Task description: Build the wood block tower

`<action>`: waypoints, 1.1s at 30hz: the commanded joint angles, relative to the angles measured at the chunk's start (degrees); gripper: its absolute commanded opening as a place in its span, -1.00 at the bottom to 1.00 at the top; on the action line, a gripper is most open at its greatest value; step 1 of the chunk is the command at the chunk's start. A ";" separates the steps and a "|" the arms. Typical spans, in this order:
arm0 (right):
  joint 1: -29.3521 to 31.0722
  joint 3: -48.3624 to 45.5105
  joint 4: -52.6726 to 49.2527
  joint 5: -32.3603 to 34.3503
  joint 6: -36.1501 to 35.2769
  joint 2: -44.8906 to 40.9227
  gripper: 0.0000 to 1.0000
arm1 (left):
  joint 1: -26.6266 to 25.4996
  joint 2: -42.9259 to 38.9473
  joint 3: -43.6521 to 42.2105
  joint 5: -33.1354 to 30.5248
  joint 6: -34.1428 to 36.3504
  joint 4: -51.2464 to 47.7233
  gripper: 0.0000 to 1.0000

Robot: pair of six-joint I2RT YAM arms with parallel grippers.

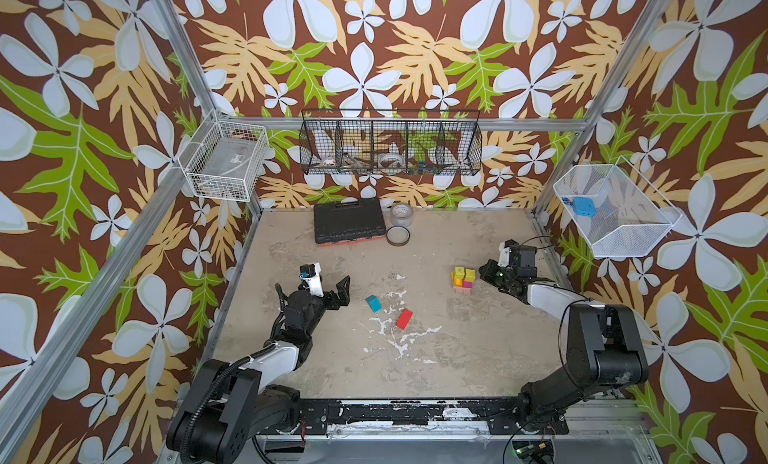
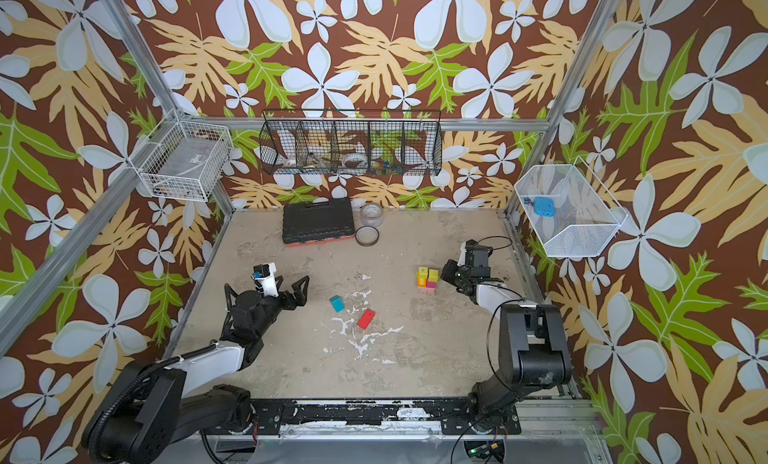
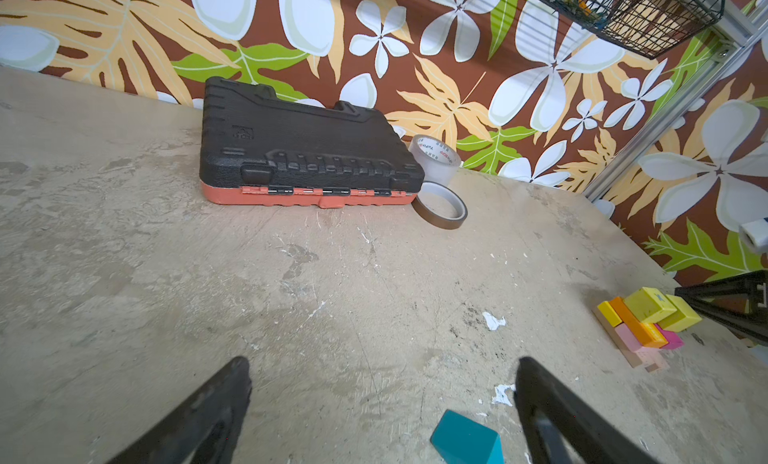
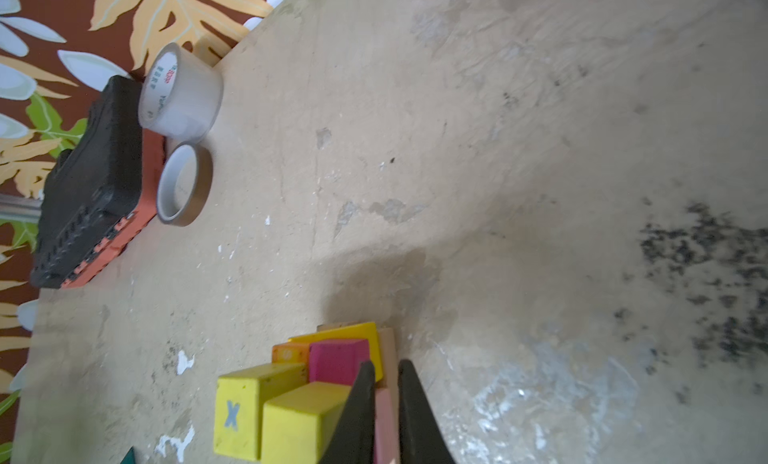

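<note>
L gripper [image 1: 341, 292] sat wide open, holding nothing, in both top views on the left half of the tabletop [image 1: 457, 358]. A teal block [image 1: 373, 304] lay just to its right and a red block [image 1: 404, 319] a bit nearer the front edge, the two blocks loose and apart from each other. R gripper [image 1: 482, 271] sat at the right side of the wood block tower [image 1: 463, 279], which stood on the tabletop's right half, well apart from the loose blocks. At the back lay a black tool case [image 1: 347, 227] w/ a clear tape roll [image 1: 401, 218] and a thin brown tape ring [image 1: 398, 236] just beside its right end. L wrist view: fingers [image 3: 208, 412] splayed far apart w/ tabletop and the teal block showing btwn them. The teal block [image 3: 465, 441] lay close by one finger, untouched, and the tower [image 3: 642, 320] stood farther off, yellow cubes over orange, magenta and a pink-and-tan base. R wrist view: R gripper [image 4: 384, 368] was pinched narrow, nothing btwn the jaws, the tower's pink base showing past them. It sat right alongside the tower's magenta block [image 4: 336, 360] and two yellow cubes [image 4: 299, 424], one marked w/ a blue X.
</note>
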 commanded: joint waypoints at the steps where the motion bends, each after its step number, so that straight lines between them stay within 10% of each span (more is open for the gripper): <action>1: 0.16 0.28 -1.15 3.27 -0.35 -0.27 -0.72 | 0.07 -0.22 0.05 0.33 0.43 2.75 1.00; 33: 4.13 2.03 -0.97 2.17 1.31 2.25 -0.77 | 0.09 1.30 0.88 1.04 0.84 3.02 1.00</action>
